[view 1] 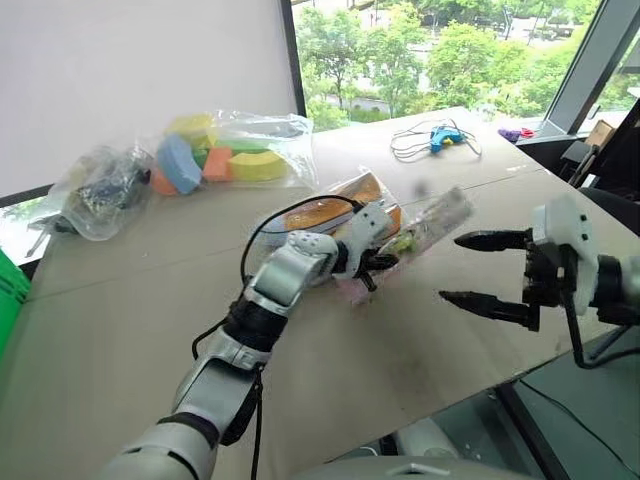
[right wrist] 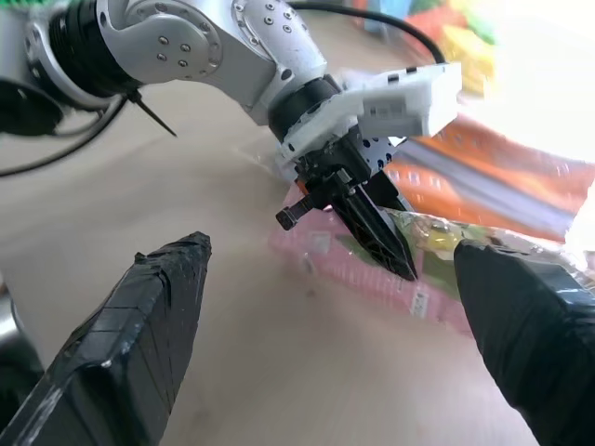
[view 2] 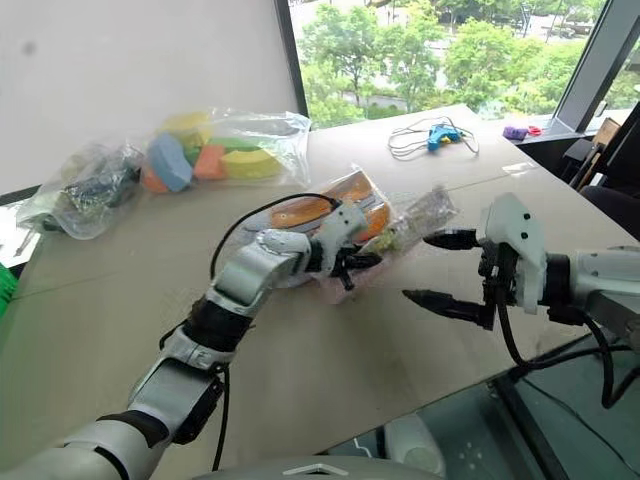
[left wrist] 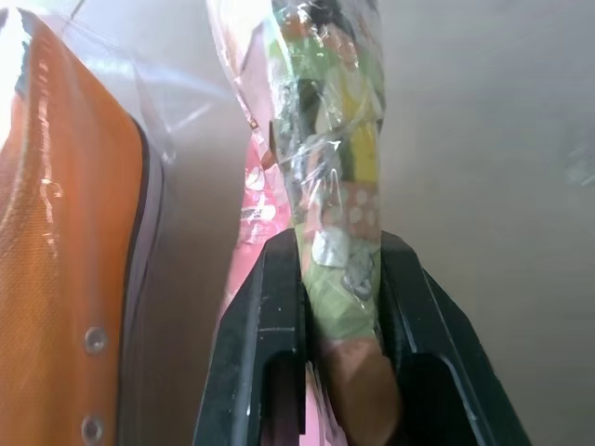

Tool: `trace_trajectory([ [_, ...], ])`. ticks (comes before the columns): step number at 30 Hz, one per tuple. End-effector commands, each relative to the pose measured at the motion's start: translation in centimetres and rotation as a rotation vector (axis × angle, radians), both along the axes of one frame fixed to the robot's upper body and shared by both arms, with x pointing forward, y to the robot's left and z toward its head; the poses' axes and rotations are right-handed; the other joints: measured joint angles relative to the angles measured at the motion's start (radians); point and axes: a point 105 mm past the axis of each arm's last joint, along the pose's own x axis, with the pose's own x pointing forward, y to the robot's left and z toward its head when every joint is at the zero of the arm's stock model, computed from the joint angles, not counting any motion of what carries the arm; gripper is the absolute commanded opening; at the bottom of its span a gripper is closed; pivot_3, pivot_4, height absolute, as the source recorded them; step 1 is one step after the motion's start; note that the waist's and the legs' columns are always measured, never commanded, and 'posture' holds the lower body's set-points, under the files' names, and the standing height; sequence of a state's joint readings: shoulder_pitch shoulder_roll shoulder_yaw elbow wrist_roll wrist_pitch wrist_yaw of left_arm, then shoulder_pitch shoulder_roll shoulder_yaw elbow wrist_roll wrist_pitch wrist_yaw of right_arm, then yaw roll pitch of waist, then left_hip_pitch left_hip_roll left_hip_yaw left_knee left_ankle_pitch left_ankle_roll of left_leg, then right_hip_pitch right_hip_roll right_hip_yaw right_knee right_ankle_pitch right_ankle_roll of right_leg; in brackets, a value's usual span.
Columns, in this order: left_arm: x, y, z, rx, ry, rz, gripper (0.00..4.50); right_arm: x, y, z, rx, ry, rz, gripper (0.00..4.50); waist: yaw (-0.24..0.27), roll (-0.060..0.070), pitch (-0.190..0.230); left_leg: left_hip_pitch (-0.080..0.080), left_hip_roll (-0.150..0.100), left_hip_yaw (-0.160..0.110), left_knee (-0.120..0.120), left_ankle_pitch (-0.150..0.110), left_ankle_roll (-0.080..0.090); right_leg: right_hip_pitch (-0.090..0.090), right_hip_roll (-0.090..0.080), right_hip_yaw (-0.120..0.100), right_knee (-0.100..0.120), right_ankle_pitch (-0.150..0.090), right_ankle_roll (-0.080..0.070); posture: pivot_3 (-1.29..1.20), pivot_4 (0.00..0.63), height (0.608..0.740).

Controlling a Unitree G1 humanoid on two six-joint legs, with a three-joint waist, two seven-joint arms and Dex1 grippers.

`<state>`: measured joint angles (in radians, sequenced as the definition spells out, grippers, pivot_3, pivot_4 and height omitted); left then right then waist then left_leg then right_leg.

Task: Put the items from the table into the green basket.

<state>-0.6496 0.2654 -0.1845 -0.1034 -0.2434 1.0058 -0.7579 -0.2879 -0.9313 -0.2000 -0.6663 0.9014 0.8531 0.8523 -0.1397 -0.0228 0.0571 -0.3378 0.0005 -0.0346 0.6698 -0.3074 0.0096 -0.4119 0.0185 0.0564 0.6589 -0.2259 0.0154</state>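
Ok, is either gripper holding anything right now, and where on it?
The left gripper is shut on one end of the long pink floral box. The right gripper is open, holding nothing.

a blue tool (view 1: 445, 137) with a loose coil of pale cable (view 1: 412, 146) lies at the far end of the table's surface, near the window. a small purple item (view 1: 512, 134) with a red bit beside it sits further along that far edge. beyond the glass stand green trees (view 1: 420, 50).
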Motion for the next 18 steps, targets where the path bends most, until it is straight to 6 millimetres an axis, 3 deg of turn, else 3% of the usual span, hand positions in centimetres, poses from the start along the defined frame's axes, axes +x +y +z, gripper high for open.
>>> trace_trajectory([
  [1, -0.5, 4.3, 6.1, -0.19, -0.088, 0.148, 0.38, 0.1, 2.9, 0.8, 0.051, -0.026, 0.126, 4.5, 0.001, 0.0, 0.0, -0.002, 0.001, 0.0, 0.0, 0.0, 0.0, -0.002, 0.001, 0.001, 0.0, 0.0, 0.0, -0.06, 0.0, 0.74],
  [5, -1.2, 10.0, 9.3, -0.259, -0.204, 0.41, 0.38, 1.7, 6.7, 0.3, 0.058, 0.004, 0.249, 4.5, 0.034, 0.0, 0.0, -0.002, 0.003, -0.001, 0.0, 0.0, 0.0, -0.003, 0.001, 0.001, 0.0, 0.0, 0.0, 0.11, 0.0, 0.74],
  [8, -2.2, 13.0, 10.4, -0.221, -0.287, 0.56, 0.38, 4.3, 9.1, 0.2, 0.025, -0.031, 0.259, 4.5, 0.083, -0.001, 0.001, 0.0, 0.003, -0.003, 0.0, 0.0, 0.0, -0.003, 0.001, -0.002, 0.001, 0.0, -0.001, 0.2, 0.0, 0.74],
  [11, -3.5, 16.0, 10.9, -0.179, -0.334, 0.713, 0.38, 6.1, 11.7, 1.6, 0.068, -0.104, 0.31, 4.5, 0.15, -0.002, 0.001, 0.002, 0.001, -0.004, 0.0, 0.0, -0.001, -0.005, 0.0, -0.004, 0.002, 0.003, -0.005, 0.34, 0.0, 0.74],
  [14, -4.9, 18.7, 11.4, -0.124, -0.37, 0.833, 0.38, 6.5, 13.5, 2.5, 0.103, -0.134, 0.376, 4.5, 0.214, -0.004, 0.0, -0.002, 0.0, -0.005, 0.0, 0.001, -0.002, -0.009, -0.002, -0.008, 0.002, 0.003, -0.006, 0.39, 0.0, 0.74],
  [18, -6.1, 21.1, 12.4, -0.076, -0.416, 0.928, 0.38, 6.5, 14.5, 2.8, 0.114, -0.154, 0.423, 4.5, 0.306, -0.009, -0.003, -0.014, -0.005, -0.016, 0.0, 0.003, -0.007, -0.017, -0.014, -0.016, 0.001, 0.005, -0.009, 0.41, 0.0, 0.74],
])
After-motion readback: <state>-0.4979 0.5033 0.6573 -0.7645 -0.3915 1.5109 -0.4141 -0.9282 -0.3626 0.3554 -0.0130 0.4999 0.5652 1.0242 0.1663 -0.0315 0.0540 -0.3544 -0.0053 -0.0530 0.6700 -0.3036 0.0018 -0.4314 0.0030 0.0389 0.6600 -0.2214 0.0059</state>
